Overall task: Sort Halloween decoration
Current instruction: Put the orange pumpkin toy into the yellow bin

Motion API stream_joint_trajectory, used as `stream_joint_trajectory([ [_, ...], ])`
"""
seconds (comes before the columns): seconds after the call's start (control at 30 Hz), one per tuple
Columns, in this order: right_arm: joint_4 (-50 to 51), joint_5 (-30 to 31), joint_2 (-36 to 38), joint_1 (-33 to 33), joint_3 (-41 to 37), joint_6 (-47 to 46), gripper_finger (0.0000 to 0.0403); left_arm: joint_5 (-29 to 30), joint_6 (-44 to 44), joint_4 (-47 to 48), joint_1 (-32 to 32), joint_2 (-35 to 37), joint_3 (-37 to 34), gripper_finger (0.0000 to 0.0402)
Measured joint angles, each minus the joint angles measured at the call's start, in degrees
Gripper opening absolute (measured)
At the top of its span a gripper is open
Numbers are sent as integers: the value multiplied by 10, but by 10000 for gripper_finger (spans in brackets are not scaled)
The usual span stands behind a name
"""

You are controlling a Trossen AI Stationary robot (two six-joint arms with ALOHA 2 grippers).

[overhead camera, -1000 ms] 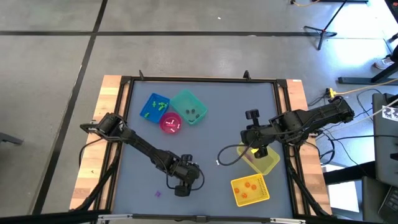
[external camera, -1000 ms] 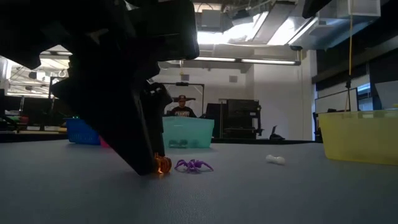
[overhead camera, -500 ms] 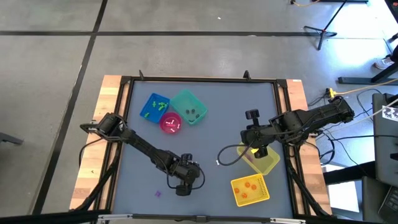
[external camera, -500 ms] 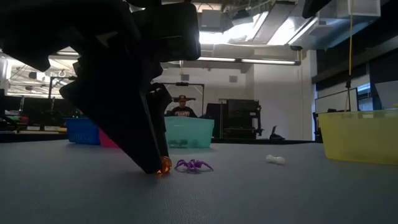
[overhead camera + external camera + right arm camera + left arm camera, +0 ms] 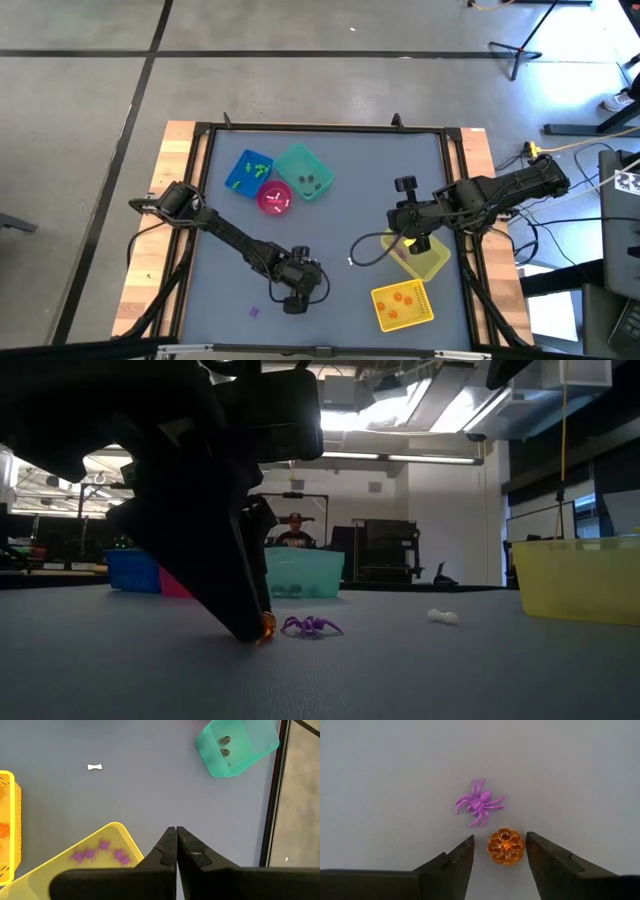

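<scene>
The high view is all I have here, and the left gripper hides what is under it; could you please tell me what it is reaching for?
Observer: The left gripper stands open around a small orange pumpkin on the table; gaps show on both sides.
Operator: Thank you. Is anything close beside it?
Observer: A purple spider lies just past the pumpkin, apart from it and outside the gripper.
Operator: And the right gripper?
Observer: The right gripper is shut on nothing, above the edge of the yellow bin that holds purple spiders.
</scene>
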State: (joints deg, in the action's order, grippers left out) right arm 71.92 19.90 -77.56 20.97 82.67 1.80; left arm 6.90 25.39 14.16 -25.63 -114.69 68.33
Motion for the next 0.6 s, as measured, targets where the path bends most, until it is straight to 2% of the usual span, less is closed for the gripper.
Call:
stream_joint_trajectory([
  [0.6,0,0,0,0,0,0,1,-3,0,3,1,-1,0,109],
])
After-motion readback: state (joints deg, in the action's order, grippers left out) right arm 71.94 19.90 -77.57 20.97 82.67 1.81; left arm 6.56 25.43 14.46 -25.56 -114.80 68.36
